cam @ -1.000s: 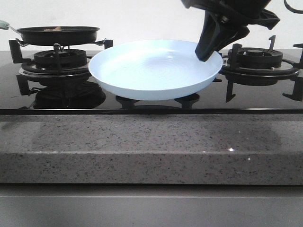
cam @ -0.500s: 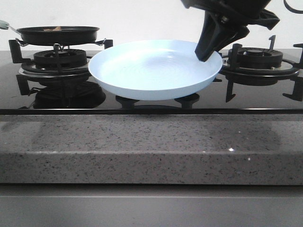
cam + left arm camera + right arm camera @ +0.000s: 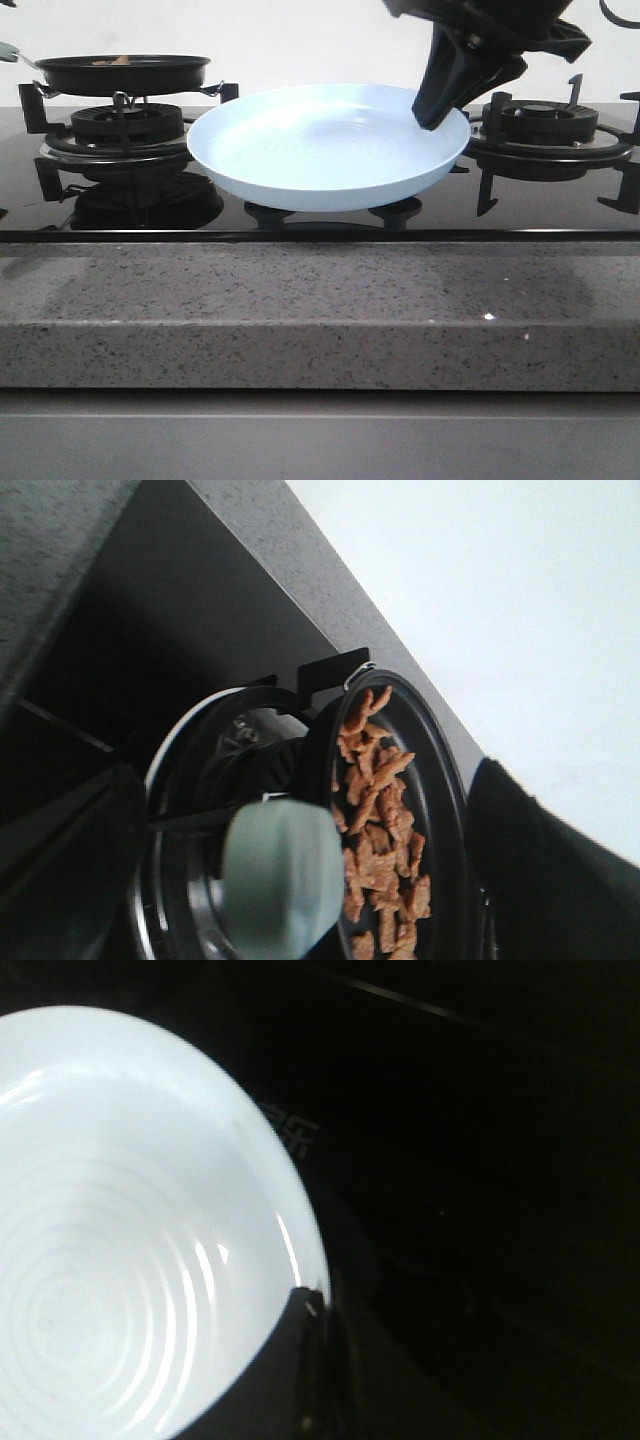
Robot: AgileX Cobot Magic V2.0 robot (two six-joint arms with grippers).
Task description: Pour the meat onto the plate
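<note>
Nearest the camera runs the speckled grey stone edge of the worktop [image 3: 300, 310], and behind it the glossy black glass hob [image 3: 560, 210]. Above the hob, between the two burners, the right tool holds up, tilted, the pale blue-white plate [image 3: 300, 150], bare inside, its concentric rings catching the light. The right tool [image 3: 432, 118] comes down from above onto the plate's right rim; in the right wrist view a dark finger [image 3: 285, 1380] lies over the rim on the inside, so the tool appears clenched on the plate's edge — the other finger cannot be made out.

Farther back on the left, the black frying pan [image 3: 122, 72] rests on the left burner's grate [image 3: 120, 125]. The meat [image 3: 380, 820] lies inside it — thin reddish-brown pieces heaped loosely. In the left wrist view the pan's pale green handle [image 3: 282, 875] points at the camera between the dark fingers [image 3: 545, 870] of the left tool [image 3: 300, 920]. They do not touch it yet.
</note>
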